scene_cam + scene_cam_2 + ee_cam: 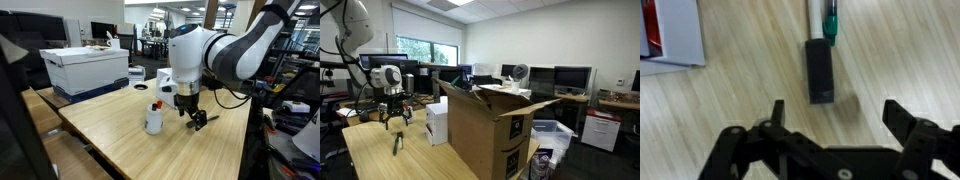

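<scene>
With jaws wide apart, my gripper [833, 112] hovers over the black block [820, 72] lying at upper centre of the wrist view, just below a green marker [828, 22]; I judge this is the approach step, and next it needs a straight descent.

No text, brand or number can be read anywhere. The cardboard box [480, 135] carries small black printed marks [517, 127] on its near side, too small to make out. In the wrist view the black block [820, 70] shows no legible lettering, and the red-and-white packet [665, 35] is blurred.
</scene>
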`<state>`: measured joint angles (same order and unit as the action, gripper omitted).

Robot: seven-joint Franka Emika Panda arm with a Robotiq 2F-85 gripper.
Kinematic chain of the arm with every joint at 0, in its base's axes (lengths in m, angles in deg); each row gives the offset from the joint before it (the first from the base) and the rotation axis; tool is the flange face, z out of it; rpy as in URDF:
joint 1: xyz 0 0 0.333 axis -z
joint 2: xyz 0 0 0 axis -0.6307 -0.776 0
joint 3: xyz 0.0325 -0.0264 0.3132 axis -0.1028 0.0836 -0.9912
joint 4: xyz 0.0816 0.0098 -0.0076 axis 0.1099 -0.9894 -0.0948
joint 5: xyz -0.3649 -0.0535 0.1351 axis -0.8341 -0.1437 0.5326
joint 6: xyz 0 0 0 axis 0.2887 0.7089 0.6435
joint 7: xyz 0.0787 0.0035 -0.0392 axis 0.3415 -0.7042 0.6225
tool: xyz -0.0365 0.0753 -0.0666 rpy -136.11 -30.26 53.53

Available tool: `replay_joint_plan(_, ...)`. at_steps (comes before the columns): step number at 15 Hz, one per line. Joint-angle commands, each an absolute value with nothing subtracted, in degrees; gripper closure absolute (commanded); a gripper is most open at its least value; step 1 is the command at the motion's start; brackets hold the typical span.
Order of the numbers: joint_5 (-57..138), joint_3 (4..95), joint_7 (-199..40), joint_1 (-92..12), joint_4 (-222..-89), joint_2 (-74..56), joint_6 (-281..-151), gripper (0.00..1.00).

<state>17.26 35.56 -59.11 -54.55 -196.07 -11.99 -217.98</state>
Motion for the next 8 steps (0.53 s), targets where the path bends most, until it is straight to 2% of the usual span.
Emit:
replay_joint_plan(1,14.8,36.0,-62.5,-55.7,-194.2,-13.5,-215.0,0.00)
replay_joint_plan(8,15.1,36.3,-63.0,-55.4,-193.1,-15.1,-213.8,0.00)
